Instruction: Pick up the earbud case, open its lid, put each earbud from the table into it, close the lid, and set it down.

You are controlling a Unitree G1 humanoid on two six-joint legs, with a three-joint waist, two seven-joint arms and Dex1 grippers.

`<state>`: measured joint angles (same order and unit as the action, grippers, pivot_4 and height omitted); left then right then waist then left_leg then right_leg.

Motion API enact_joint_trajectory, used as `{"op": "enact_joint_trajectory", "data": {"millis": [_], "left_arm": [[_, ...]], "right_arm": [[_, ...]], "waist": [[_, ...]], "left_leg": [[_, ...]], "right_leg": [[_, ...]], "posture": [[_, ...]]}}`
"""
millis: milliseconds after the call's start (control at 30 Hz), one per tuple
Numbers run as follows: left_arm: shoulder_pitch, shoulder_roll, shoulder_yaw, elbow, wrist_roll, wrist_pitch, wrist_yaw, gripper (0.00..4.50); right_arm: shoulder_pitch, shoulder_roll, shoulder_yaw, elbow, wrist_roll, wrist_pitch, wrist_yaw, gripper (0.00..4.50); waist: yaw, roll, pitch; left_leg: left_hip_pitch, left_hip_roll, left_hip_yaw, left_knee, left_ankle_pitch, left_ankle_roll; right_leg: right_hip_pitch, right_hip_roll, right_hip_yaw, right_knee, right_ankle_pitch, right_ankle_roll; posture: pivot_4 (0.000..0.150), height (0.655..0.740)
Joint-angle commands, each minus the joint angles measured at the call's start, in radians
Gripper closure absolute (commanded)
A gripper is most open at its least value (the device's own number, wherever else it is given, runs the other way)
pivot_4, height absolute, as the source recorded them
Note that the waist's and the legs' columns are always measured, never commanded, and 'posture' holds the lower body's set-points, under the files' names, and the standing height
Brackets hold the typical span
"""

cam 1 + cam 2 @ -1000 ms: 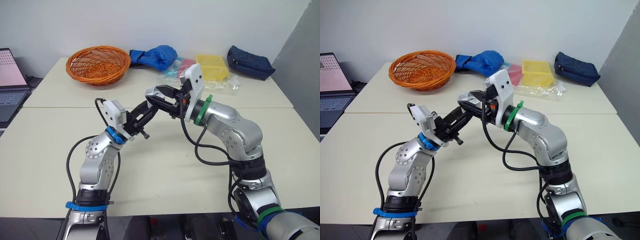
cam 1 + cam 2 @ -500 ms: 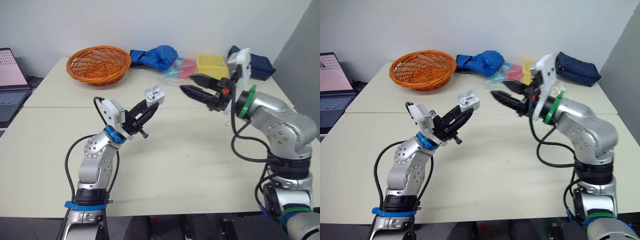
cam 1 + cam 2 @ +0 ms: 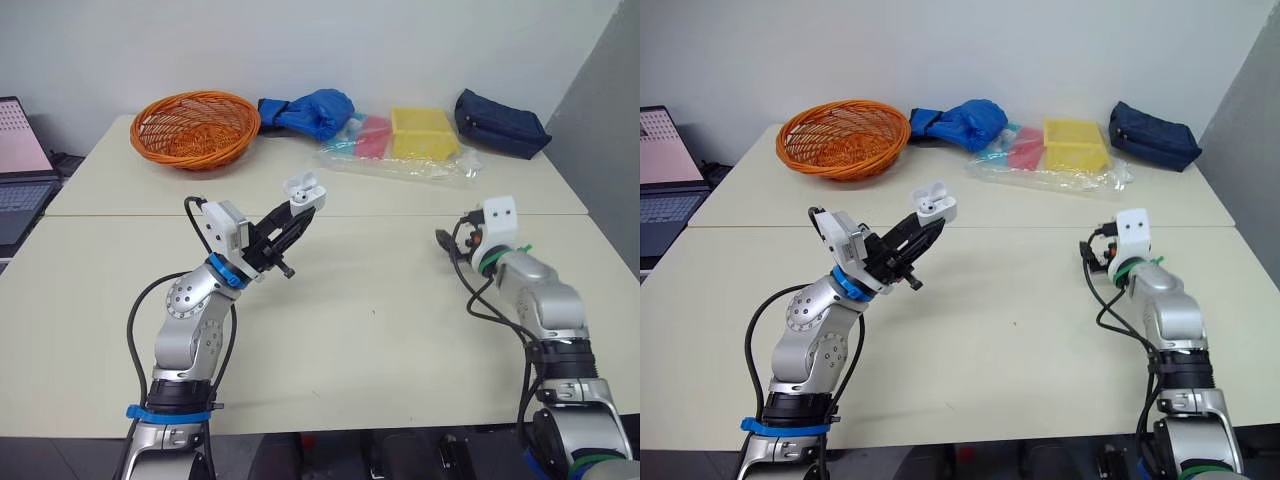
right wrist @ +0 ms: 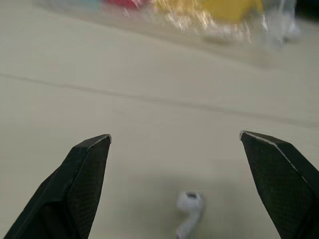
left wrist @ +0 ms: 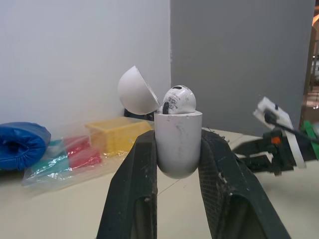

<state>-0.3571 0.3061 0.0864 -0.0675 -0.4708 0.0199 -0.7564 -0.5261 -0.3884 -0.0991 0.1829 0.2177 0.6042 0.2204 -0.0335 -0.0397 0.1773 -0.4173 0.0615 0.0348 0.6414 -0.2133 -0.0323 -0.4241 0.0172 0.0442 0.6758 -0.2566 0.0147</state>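
Toward ten o'clock over the table (image 3: 380,330), the left gripper (image 5: 177,149) is pinching the earbud case (image 3: 303,190) aloft, mouth upward, probably so the other arm can load it. Its wrist view is revealing the lid (image 5: 137,90) flipped back and one seated earbud (image 5: 178,99), too small to tell from the head views. At three o'clock the right gripper (image 4: 175,137), fingers spread, is hovering above the second earbud (image 4: 188,211) lying on the table.
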Motion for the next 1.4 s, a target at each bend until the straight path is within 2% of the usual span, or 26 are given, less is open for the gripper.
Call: {"op": "enact_joint_trajectory", "data": {"millis": [33, 467, 567, 867, 900, 1100, 1167, 1233, 1267, 1300, 1333, 1400], "left_arm": [[-0.006, 0.009, 0.011, -0.045, -0.013, -0.002, 0.002, 3.74], [-0.004, 0.023, 0.012, -0.049, -0.021, 0.002, -0.005, 3.74], [-0.003, 0.023, 0.012, -0.050, -0.022, 0.003, -0.005, 3.74], [-0.011, 0.020, 0.008, -0.039, -0.022, 0.001, -0.014, 3.74], [-0.012, 0.019, 0.009, -0.038, -0.022, 0.001, -0.015, 3.74], [-0.011, 0.014, 0.007, -0.040, -0.020, 0.002, -0.015, 3.74], [-0.003, 0.012, 0.007, -0.049, -0.020, 0.004, -0.011, 3.74], [0.000, 0.009, 0.006, -0.055, -0.019, 0.006, -0.008, 3.74], [0.003, 0.009, 0.006, -0.056, -0.020, 0.006, -0.010, 3.74], [0.009, 0.008, 0.006, -0.053, -0.020, 0.002, -0.013, 3.74], [0.018, 0.006, 0.005, -0.051, -0.021, -0.002, -0.016, 3.74], [0.029, 0.002, 0.003, -0.054, -0.020, -0.004, -0.018, 3.74]], "right_arm": [[-0.019, 0.022, -0.039, -0.013, -0.007, -0.008, -0.045, 0.14], [0.020, 0.063, -0.065, 0.050, -0.025, 0.016, -0.112, 0.14], [0.028, 0.068, -0.074, 0.050, -0.022, 0.020, -0.114, 0.69], [0.006, 0.039, -0.058, 0.134, -0.040, -0.030, -0.062, 3.98], [0.005, 0.035, -0.057, 0.139, -0.040, -0.031, -0.058, 4.11], [0.003, 0.002, -0.060, 0.154, -0.038, -0.044, -0.032, 4.10], [0.026, -0.098, 0.002, 0.046, 0.024, 0.007, 0.200, 4.10], [0.037, -0.148, 0.030, -0.002, 0.054, 0.033, 0.309, 4.10], [0.063, -0.242, 0.082, -0.057, 0.051, 0.025, 0.440, 4.10], [0.101, -0.390, 0.135, -0.121, 0.047, 0.012, 0.621, 4.10], [0.146, -0.543, 0.182, -0.163, 0.021, -0.062, 0.805, 4.10], [0.189, -0.730, 0.230, -0.173, -0.011, -0.191, 1.009, 4.10]], "waist": [[-0.001, 0.000, 0.000], [0.002, 0.000, 0.000], [0.001, 0.000, 0.000], [0.004, 0.000, 0.000], [0.004, 0.000, 0.000], [0.005, 0.000, 0.000], [0.008, 0.001, 0.001], [0.007, 0.002, 0.001], [0.006, 0.002, 0.001], [0.005, 0.005, 0.002], [0.012, 0.013, 0.006], [0.013, 0.016, 0.006]], "left_leg": [[0.000, 0.000, 0.000, 0.000, 0.000, 0.000], [0.000, 0.000, 0.000, 0.000, 0.000, 0.000], [0.000, 0.000, 0.000, 0.000, 0.000, 0.000], [0.000, -0.001, -0.001, 0.002, 0.000, 0.000], [0.000, -0.001, -0.001, 0.002, 0.000, 0.000], [0.000, -0.001, -0.001, 0.002, 0.000, 0.000], [0.000, -0.001, -0.002, 0.002, 0.000, 0.000], [0.000, -0.001, -0.001, 0.002, 0.000, 0.000], [0.000, -0.001, -0.001, 0.001, 0.000, 0.000], [0.000, -0.001, -0.001, 0.001, 0.000, 0.000], [-0.001, -0.001, -0.001, 0.001, 0.000, 0.000], [-0.001, -0.002, -0.001, -0.001, -0.001, 0.001]], "right_leg": [[0.000, 0.000, 0.000, 0.000, 0.000, 0.000], [0.000, 0.000, 0.000, 0.000, 0.000, 0.000], [0.001, 0.000, 0.000, 0.000, 0.000, 0.000], [0.002, 0.000, 0.000, 0.000, 0.000, 0.000], [0.002, 0.000, 0.000, 0.000, 0.000, 0.000], [0.003, -0.001, 0.000, 0.000, 0.000, 0.000], [0.003, -0.001, 0.000, 0.000, 0.000, 0.000], [0.002, -0.001, -0.001, -0.001, 0.000, 0.001], [0.002, -0.001, -0.001, -0.002, 0.000, 0.001], [0.003, -0.001, -0.001, -0.002, 0.000, 0.001], [0.002, -0.001, -0.001, -0.003, 0.000, 0.001], [0.002, -0.004, -0.002, -0.004, -0.002, 0.004]], "posture": [[0.150, 0.7400], [0.150, 0.7400], [0.150, 0.7400], [0.150, 0.7400], [0.150, 0.7400], [0.150, 0.7400], [0.150, 0.7400], [0.150, 0.7400], [0.150, 0.7400], [0.150, 0.7400], [0.150, 0.7400], [0.150, 0.7400]]}}
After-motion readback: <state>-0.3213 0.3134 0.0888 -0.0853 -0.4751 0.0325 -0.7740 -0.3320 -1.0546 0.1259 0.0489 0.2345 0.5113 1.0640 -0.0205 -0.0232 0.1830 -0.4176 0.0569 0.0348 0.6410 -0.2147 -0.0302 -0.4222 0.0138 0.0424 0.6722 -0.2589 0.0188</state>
